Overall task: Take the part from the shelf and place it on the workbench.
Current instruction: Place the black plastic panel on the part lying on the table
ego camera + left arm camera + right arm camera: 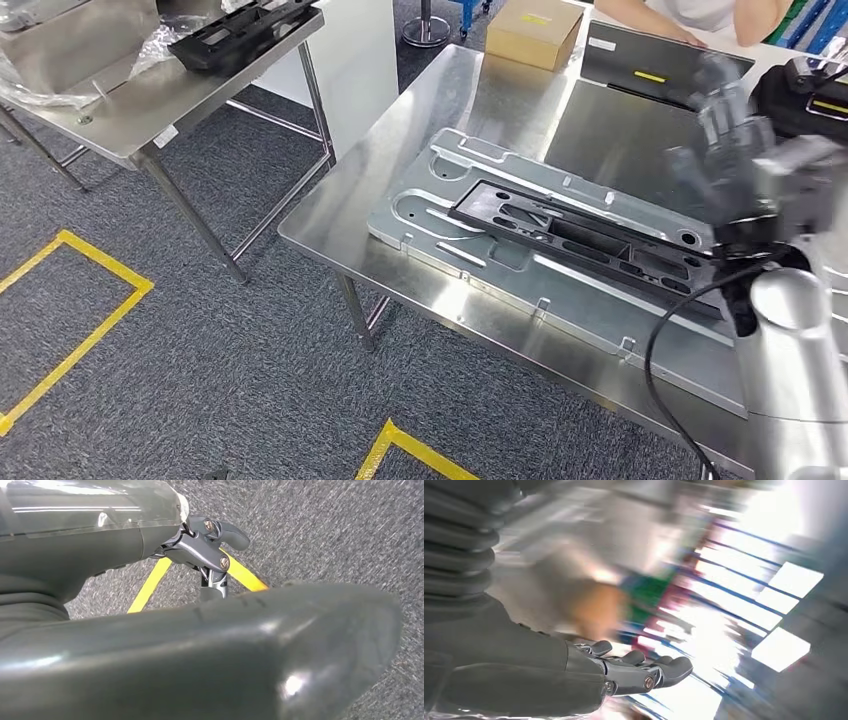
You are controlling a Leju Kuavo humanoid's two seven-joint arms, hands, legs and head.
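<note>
My right hand (735, 150) hangs empty with fingers spread above the worktop (480, 100), since the black part (585, 240) lies nested on the metal plate (500, 265).

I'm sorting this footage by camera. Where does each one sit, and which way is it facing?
Head view: high on the body, looking forward and down at the steel workbench with the black part on a metal plate; right hand and arm show.
Left wrist view: behind the left hand, facing carpet and yellow floor tape.
Right wrist view: behind the right hand, open; background blurred.
Shared: the right hand, in head and right wrist views.
</note>
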